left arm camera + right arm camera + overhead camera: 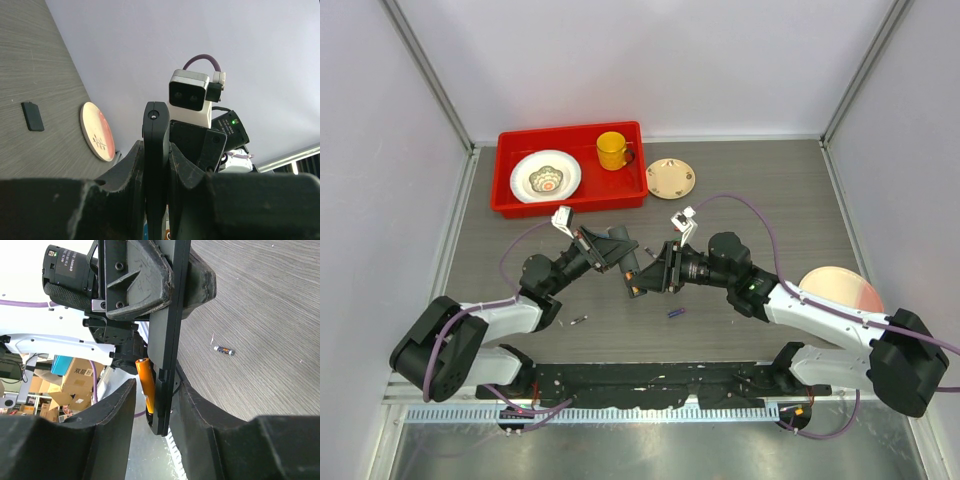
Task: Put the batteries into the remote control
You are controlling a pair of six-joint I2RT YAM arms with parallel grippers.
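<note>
My left gripper (617, 250) is shut on the black remote control (628, 262) and holds it above the table, edge-on in the left wrist view (156, 120). My right gripper (650, 272) faces it, and its open jaws straddle the remote's lower end (170, 315). An orange battery (146, 382) lies along the remote's open compartment; the left finger stands apart from it. A purple battery (675, 313) and another thin one (578, 320) lie on the table. One of them shows in the right wrist view (223, 350). The small black back cover (32, 116) lies flat on the table.
A red tray (510, 205) at the back holds a white plate (545, 176) and a yellow mug (612, 150). A small beige plate (671, 178) sits beside it. A pink plate (840, 290) lies at the right, also in the left wrist view (97, 131).
</note>
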